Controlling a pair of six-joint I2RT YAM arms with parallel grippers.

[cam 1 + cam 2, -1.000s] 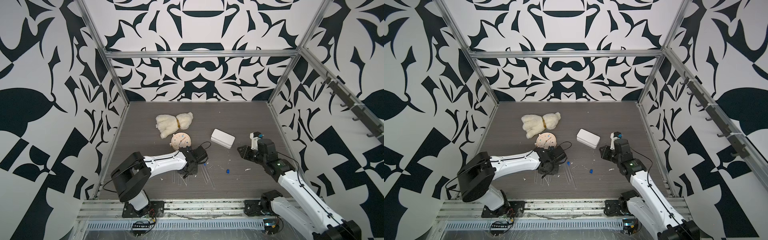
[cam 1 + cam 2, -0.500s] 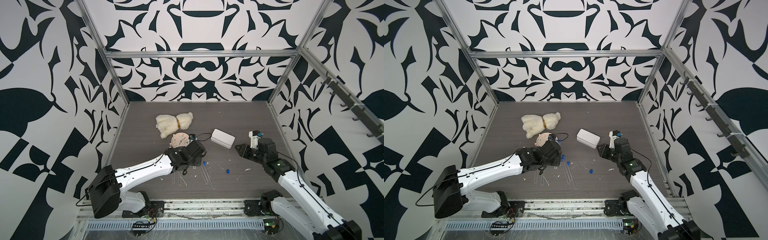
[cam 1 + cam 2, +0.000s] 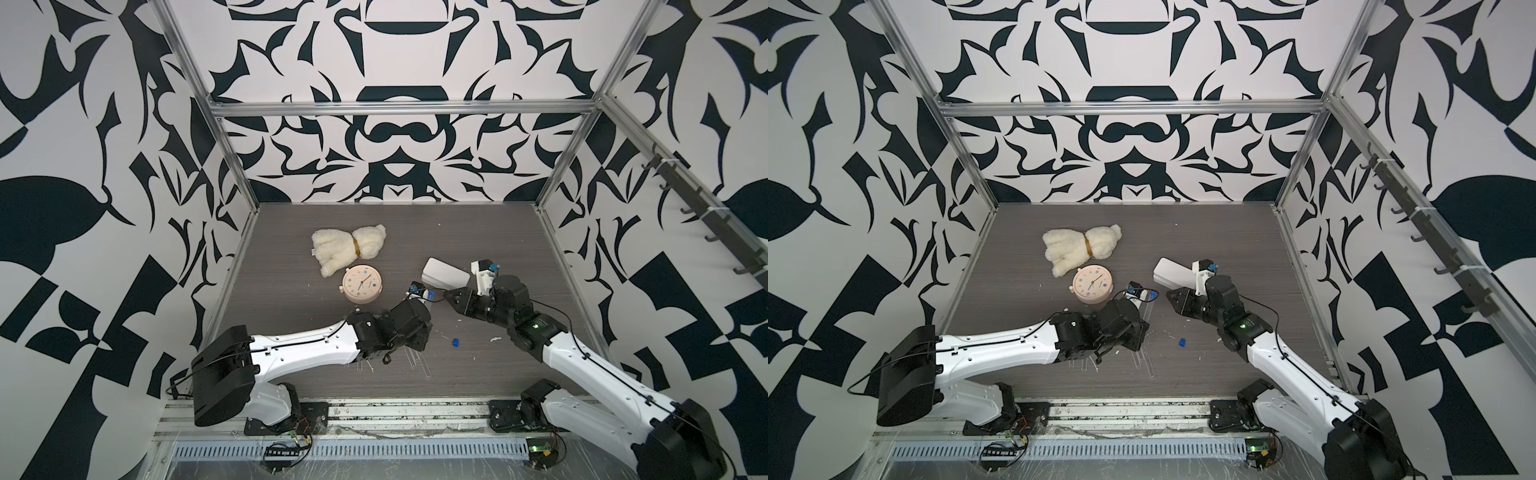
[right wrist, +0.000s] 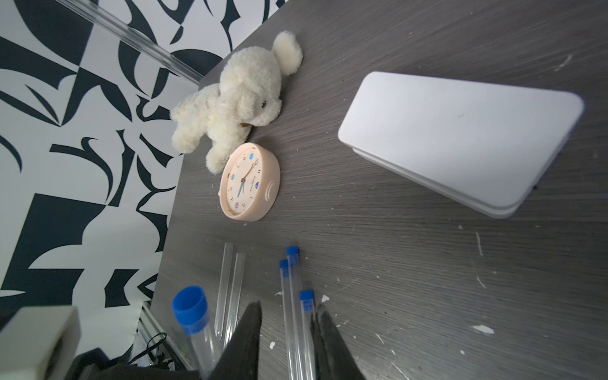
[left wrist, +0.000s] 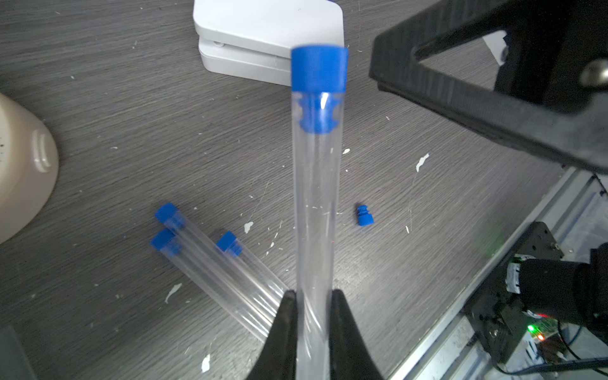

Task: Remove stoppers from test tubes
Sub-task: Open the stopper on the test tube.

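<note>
The left tool is closed on a clear test tube, gripping it well away from its capped end. The tube is held off the dark wood-grain surface, with the capped end pointing toward the right arm. A blue stopper sits in the mouth of this tube, and its ribbed plug shows through the clear wall.

The right tool has its jaws apart with nothing between them. In the right wrist view the held tube's stopper is beside one black finger, outside the gap and not touching it. In both top views the stopper is just beside the tips of the right tool, between the two arms and in front of the white case.

Three stoppered tubes lie close together on the surface below the held one, each with its blue cap in place. Two open tubes lie side by side near them, on the side toward the clock. One loose stopper lies on its own on the surface, apart from all the tubes and nearer the right arm's base.

The peach-coloured clock lies face up, touching a cream plush dog that lies farther back. White flecks are scattered across the surface around the tubes.
</note>
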